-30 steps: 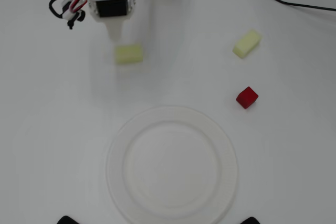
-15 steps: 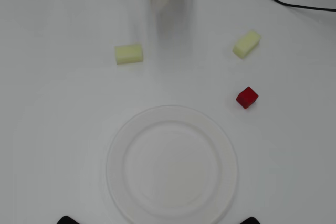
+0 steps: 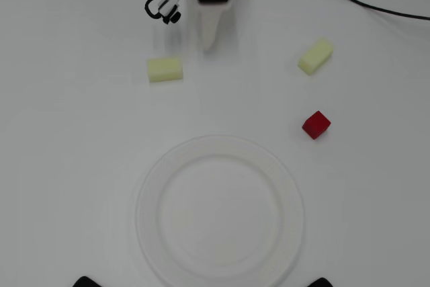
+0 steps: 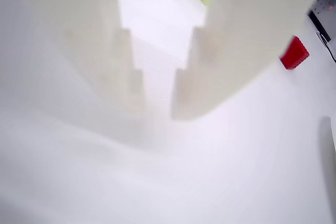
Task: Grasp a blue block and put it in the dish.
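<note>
Hand over the far edge, dish bare

The hand hangs narrowly parted, holding nothing, far from the dish at the near middle of the surface; no blue block shows.

Bright, even light washes out the white table with faint shadows — the wrist view's near gripper fingers are heavily blurred.
</note>
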